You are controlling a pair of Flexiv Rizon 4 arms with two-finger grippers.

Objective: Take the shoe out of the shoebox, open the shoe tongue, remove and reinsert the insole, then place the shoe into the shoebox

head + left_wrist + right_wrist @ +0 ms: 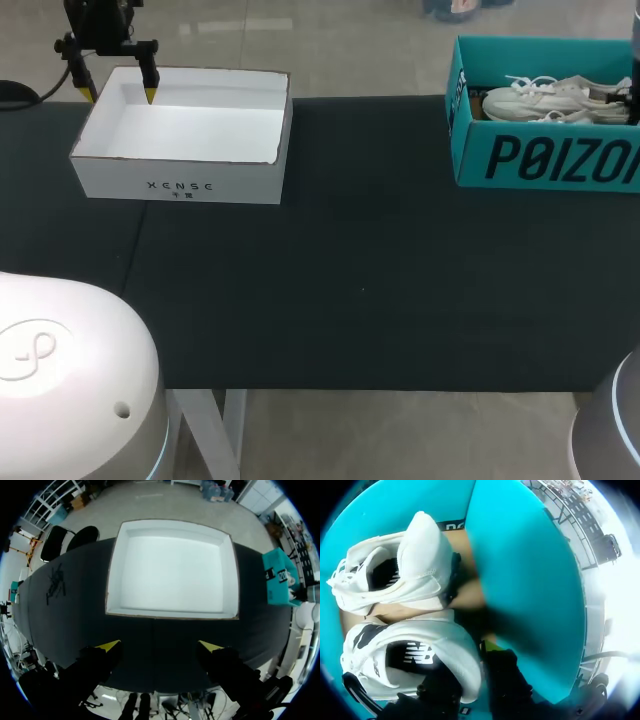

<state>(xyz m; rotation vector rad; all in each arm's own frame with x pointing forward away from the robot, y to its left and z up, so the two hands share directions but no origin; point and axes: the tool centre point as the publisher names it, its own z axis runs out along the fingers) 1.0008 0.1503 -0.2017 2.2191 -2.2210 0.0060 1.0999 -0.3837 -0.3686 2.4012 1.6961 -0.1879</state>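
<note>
**Inspector:** Head view first. Where was the footwear?

**Examiner:** Two white shoes [545, 98] lay inside the teal shoebox [545, 160] at the upper right of the frame. The right arm [636, 45] came down at the right edge, over that box. The left gripper [119, 95] hung at the upper left, over the far left corner of a white box [180, 185] on the black table [380, 280], well apart from the shoes.

**Inspector:** Left wrist view?

**Examiner:** The left gripper's fingers [107, 645] stood spread wide and released, grasping nothing and touching nothing. The white box lay ahead of them, and the shoebox was off to its right.

**Inspector:** Right wrist view?

**Examiner:** The right gripper [475, 680] was down inside the shoebox. The heel of the nearer shoe [410, 655] lay right against it, with the teal wall close on the gripper's other side. The second shoe [405, 570] lay ahead, beside the first. This gripper was nearly closed and still clenching.
</note>
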